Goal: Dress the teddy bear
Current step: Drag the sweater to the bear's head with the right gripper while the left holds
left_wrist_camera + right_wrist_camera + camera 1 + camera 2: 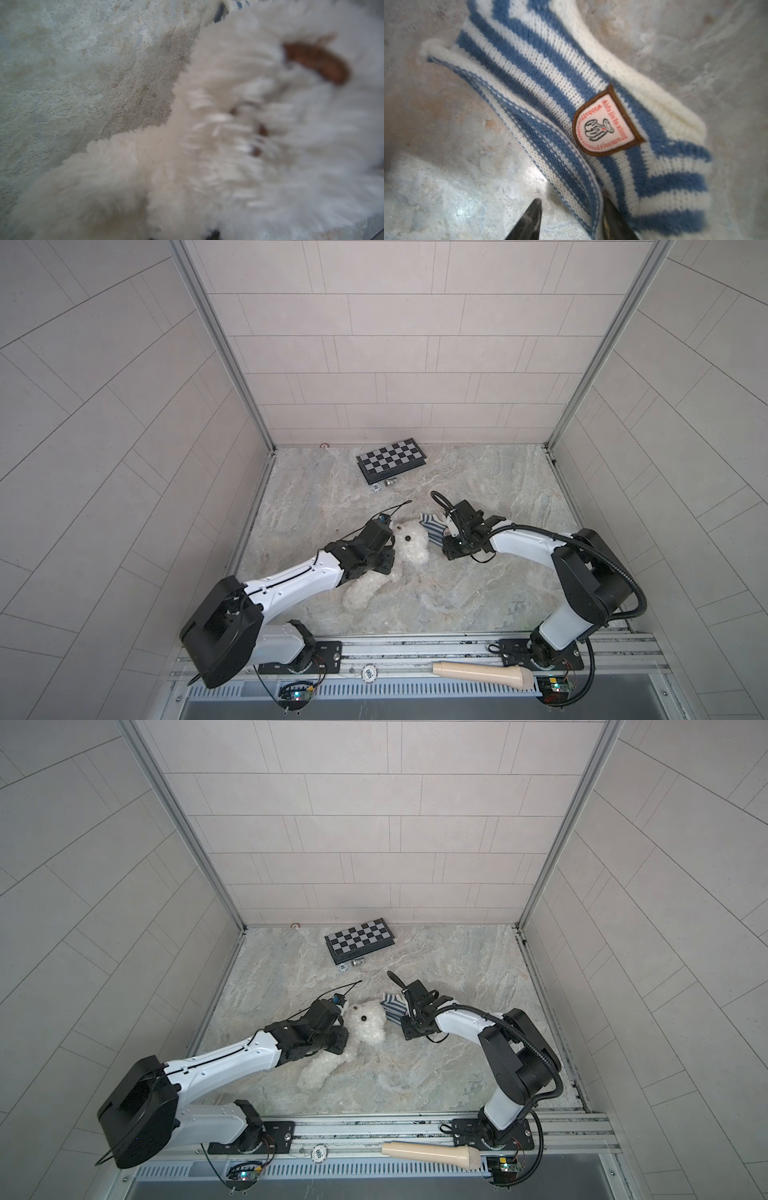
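bear (409, 545) flat on worktop (478, 593) | shirt (571, 83) just beside bear's head | left gripper (384, 562) at bear's neck, hold cannot be told | right gripper (571, 199) part open astride shirt hem, nothing pinched | risk: closing on both layers shuts the opening, head won't pass

Teddy bear (409, 547) lies mid-table (519, 580), head to the rear, legs toward front-left. Shirt (432, 526) flat on table, just right of the head. Chessboard (390, 459) behind both, at table's rear edge; two small pieces (391, 483) just before it. Wooden pin (482, 674) on front rail (395, 649), right of centre.
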